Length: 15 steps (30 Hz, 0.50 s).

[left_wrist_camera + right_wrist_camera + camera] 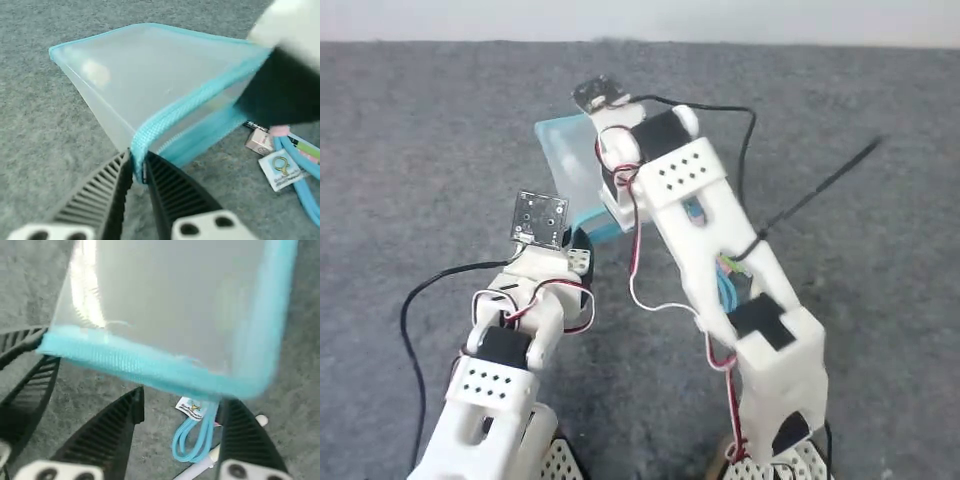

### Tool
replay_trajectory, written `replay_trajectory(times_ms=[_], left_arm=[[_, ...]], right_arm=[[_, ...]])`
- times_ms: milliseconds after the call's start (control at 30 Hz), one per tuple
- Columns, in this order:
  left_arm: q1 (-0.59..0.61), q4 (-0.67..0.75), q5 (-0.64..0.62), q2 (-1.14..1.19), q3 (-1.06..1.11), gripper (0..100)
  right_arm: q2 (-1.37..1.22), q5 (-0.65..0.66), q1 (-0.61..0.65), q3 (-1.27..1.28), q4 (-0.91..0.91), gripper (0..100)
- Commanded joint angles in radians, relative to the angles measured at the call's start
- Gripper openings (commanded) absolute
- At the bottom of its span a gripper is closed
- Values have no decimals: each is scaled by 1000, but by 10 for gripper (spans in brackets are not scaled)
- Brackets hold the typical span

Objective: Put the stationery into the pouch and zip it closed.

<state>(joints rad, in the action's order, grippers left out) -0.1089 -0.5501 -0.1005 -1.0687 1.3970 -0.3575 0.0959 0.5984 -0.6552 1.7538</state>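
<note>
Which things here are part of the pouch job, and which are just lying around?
Job: pouch, pinched by the left end effector; right end effector, open at its zip edge; blue pull cord; white pen.
Lying about: black cable; grey mat.

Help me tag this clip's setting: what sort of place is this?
Probably a tabletop robot test bench: a grey carpet-like mat, two white arms side by side at a clear pouch, a plain pale wall behind.

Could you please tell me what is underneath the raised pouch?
Below the pouch hang a blue cord loop and a paper tag; a white pen lies on the grey carpet. The pouch covers anything farther under it.
</note>
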Motion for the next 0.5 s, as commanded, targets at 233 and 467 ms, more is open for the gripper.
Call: replay_trajectory(times_ms=[233,467], left_arm=[[203,41,11,-23,-10,12],[224,41,15,-23,-4,12]], right_arm=[[456,147,-133,459,-22,189],[515,130,-335,899,-228,188]])
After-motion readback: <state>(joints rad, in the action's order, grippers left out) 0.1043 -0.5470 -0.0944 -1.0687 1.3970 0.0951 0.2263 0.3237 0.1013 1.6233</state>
